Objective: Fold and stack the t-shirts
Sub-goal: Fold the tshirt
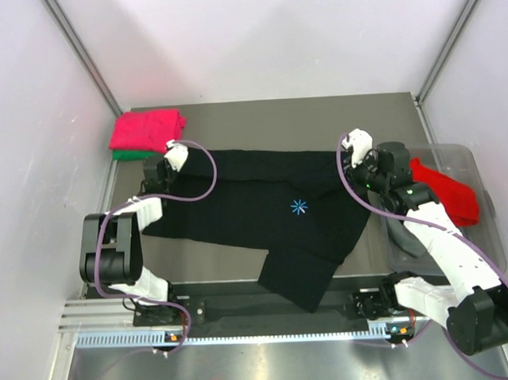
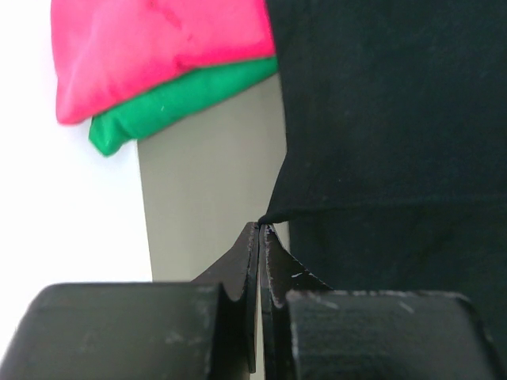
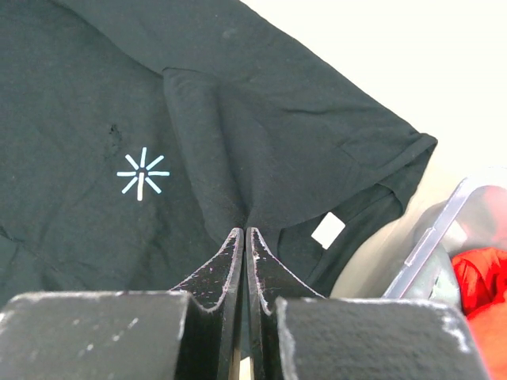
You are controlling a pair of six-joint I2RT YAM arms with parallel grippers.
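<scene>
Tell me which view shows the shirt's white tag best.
Right wrist: the white tag shows plainly on the black t-shirt. Top view shows no tag; left wrist shows only the shirt's edge.

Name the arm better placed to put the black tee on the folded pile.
Left, probably: the left gripper pinches the black t-shirt beside the pink t-shirt and green t-shirt; the right gripper pinches it over by the bin.
</scene>
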